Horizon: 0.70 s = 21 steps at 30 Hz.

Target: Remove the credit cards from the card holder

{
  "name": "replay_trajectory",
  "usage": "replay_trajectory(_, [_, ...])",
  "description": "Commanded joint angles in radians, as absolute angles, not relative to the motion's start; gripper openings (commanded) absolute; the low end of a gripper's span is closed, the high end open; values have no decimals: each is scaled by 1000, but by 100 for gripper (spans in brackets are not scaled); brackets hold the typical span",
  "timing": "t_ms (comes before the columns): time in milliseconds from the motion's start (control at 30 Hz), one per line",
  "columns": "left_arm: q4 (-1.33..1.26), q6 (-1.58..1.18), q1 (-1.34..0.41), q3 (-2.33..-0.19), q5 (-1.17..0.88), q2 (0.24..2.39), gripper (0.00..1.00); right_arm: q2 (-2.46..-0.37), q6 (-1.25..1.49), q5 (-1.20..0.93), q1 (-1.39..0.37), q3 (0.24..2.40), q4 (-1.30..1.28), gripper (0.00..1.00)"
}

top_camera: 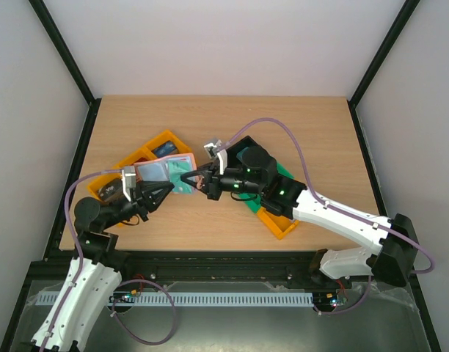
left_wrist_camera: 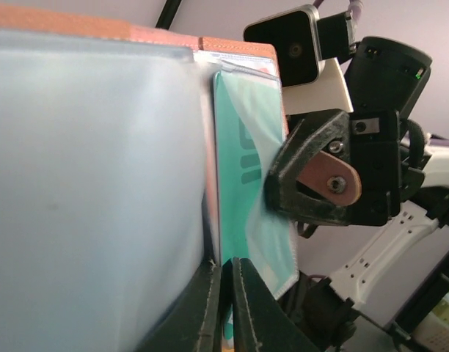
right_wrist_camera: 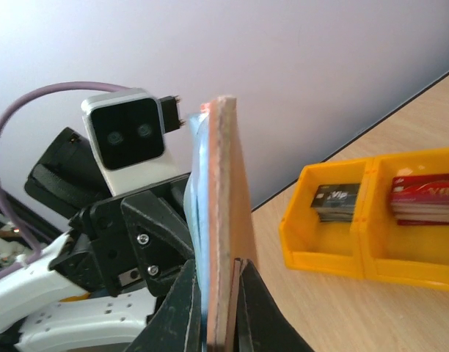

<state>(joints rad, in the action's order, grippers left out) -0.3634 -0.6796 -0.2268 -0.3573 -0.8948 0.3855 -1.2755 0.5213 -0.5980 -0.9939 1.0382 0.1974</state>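
The card holder point(top_camera: 155, 172) is held up off the table between both grippers. It is open, brownish-pink outside and pale blue-grey inside point(left_wrist_camera: 100, 183). A teal card point(left_wrist_camera: 243, 147) sits in its clear pocket and shows in the top view point(top_camera: 182, 181). My left gripper point(top_camera: 170, 188) is shut on the holder's lower edge by the teal card, jaws together point(left_wrist_camera: 224, 290). My right gripper point(top_camera: 192, 178) is shut on the holder's right edge point(right_wrist_camera: 224, 183), jaws tight round it point(right_wrist_camera: 221, 293). Its fingers point(left_wrist_camera: 312, 176) overlap the teal pocket's edge. Other cards in the holder are hidden.
An orange divided bin point(top_camera: 129, 165) lies behind the left gripper. It holds a stack of black cards point(right_wrist_camera: 334, 202) and a stack of red cards point(right_wrist_camera: 426, 198). Under the right arm lie a black bin point(top_camera: 243, 147), a green bin point(top_camera: 283, 183) and an orange bin point(top_camera: 279, 224).
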Motion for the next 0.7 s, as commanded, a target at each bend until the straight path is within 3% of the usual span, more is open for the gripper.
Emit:
replay_trajectory(0, [-366, -667, -271, -377, -1078, 398, 3, -1310, 538, -583, -1010, 1078, 395, 1])
replay_trajectory(233, [-232, -559, -270, -419, -950, 340, 3, -1268, 513, -599, -980, 1026, 362, 2])
replay_trajectory(400, [-228, -564, -258, -409, -835, 292, 3, -1238, 511, -644, -952, 983, 340, 15])
replay_trajectory(667, [-212, -555, -245, -400, -809, 279, 3, -1216, 482, -691, -936, 964, 312, 22])
